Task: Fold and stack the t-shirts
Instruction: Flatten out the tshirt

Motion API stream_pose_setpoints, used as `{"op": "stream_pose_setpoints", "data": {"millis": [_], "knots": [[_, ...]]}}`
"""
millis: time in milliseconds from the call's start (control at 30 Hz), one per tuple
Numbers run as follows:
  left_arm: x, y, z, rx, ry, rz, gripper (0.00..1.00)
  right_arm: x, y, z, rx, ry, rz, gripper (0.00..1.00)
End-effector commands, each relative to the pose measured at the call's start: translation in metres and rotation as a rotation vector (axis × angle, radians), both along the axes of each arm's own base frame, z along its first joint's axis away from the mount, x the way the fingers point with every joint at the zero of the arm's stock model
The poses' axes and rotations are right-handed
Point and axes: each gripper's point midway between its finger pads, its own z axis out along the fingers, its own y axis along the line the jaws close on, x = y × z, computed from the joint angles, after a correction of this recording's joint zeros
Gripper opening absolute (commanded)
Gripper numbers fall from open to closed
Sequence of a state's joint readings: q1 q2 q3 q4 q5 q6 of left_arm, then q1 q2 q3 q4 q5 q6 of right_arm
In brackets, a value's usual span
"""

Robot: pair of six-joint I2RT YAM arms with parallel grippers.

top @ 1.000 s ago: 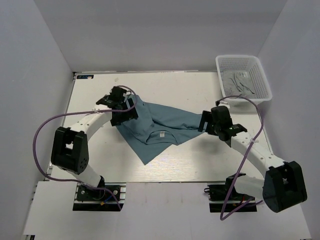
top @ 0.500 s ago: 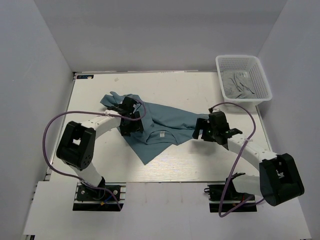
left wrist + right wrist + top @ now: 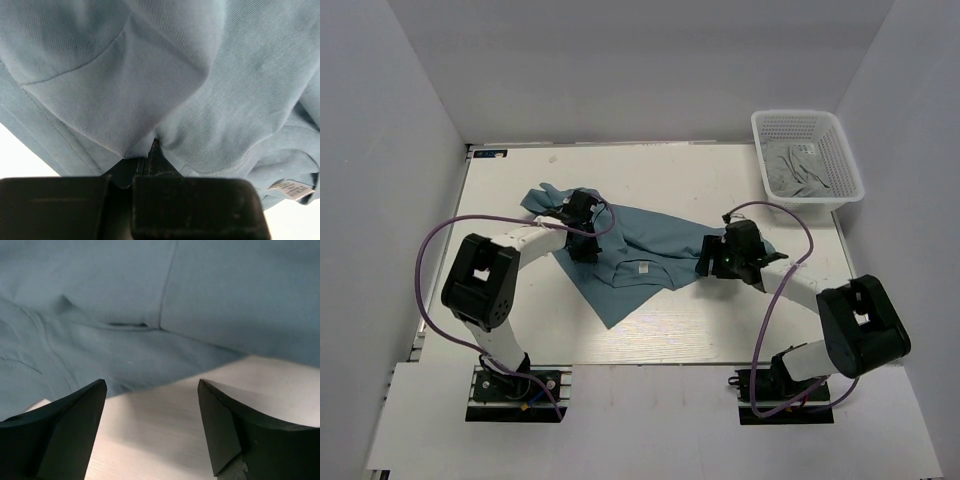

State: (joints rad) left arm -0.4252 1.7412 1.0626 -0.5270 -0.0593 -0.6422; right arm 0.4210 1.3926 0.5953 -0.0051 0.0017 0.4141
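Presently the t-shirt (image 3: 655, 245) lies rumpled and part-spread at the centre of the table (image 3: 720, 330). At the shirt's 10 o'clock side the left gripper (image 3: 154, 149) has its jaws closed tight, a fold of cloth pinched between them. At the 3 o'clock edge the right gripper (image 3: 151, 385) stands wide open, holding nothing.

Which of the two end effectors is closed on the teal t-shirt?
The left end effector: it is shut, pinching a fold of the t-shirt. The right end effector is wide open at the shirt's edge, gripping nothing.
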Motion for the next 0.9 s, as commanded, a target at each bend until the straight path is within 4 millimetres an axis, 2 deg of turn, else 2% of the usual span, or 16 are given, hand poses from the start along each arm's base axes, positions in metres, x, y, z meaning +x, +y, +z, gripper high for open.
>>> {"op": "stream_pose_setpoints", "data": {"millis": [0, 67, 167, 200, 233, 267, 333, 400, 467, 500, 533, 600, 633, 767, 800, 867], "knots": [[0.023, -0.012, 0.041, -0.061, -0.130, -0.012, 0.00, 0.004, 0.008, -0.008, -0.002, -0.002, 0.030, 0.75], [0.023, -0.014, 0.051, -0.074, -0.152, -0.025, 0.00, 0.008, 0.011, -0.010, -0.003, 0.006, 0.029, 0.67], [0.029, -0.018, 0.068, -0.096, -0.194, -0.038, 0.00, 0.019, 0.007, -0.010, -0.032, -0.012, -0.025, 0.30], [0.029, -0.018, 0.074, -0.102, -0.208, -0.038, 0.00, 0.022, 0.006, -0.008, -0.033, -0.020, -0.037, 0.11], [0.032, -0.019, 0.076, -0.103, -0.221, -0.046, 0.00, 0.026, 0.006, -0.006, -0.031, -0.032, -0.057, 0.00], [0.033, -0.021, 0.087, -0.125, -0.253, -0.051, 0.00, 0.026, 0.004, -0.006, -0.036, -0.037, -0.064, 0.00], [0.033, -0.023, 0.094, -0.137, -0.277, -0.067, 0.00, 0.032, 0.005, 0.005, -0.029, -0.081, -0.071, 0.00], [0.032, -0.024, 0.104, -0.154, -0.308, -0.081, 0.00, 0.037, 0.008, 0.026, -0.005, -0.149, -0.053, 0.00], [0.034, -0.029, 0.116, -0.180, -0.357, -0.123, 0.00, 0.037, 0.008, 0.036, 0.000, -0.190, -0.038, 0.00], [0.036, -0.032, 0.121, -0.201, -0.385, -0.130, 0.00, 0.041, 0.013, 0.061, 0.036, -0.265, -0.026, 0.00], [0.036, -0.034, 0.132, -0.215, -0.414, -0.148, 0.00, 0.040, 0.012, 0.066, 0.042, -0.287, -0.019, 0.00], [0.035, -0.036, 0.139, -0.230, -0.442, -0.164, 0.00, 0.038, 0.014, 0.094, 0.079, -0.379, -0.002, 0.00], [0.035, -0.036, 0.143, -0.234, -0.452, -0.164, 0.00, 0.037, 0.013, 0.097, 0.085, -0.395, -0.001, 0.00], [0.031, -0.032, 0.171, -0.246, -0.524, -0.167, 0.00, 0.029, 0.011, 0.140, 0.128, -0.535, 0.030, 0.00], [0.026, -0.030, 0.183, -0.258, -0.558, -0.167, 0.00, 0.025, 0.010, 0.139, 0.128, -0.543, 0.037, 0.00], [0.025, -0.029, 0.207, -0.278, -0.641, -0.178, 0.00, 0.022, 0.011, 0.172, 0.168, -0.668, 0.059, 0.00]]}}
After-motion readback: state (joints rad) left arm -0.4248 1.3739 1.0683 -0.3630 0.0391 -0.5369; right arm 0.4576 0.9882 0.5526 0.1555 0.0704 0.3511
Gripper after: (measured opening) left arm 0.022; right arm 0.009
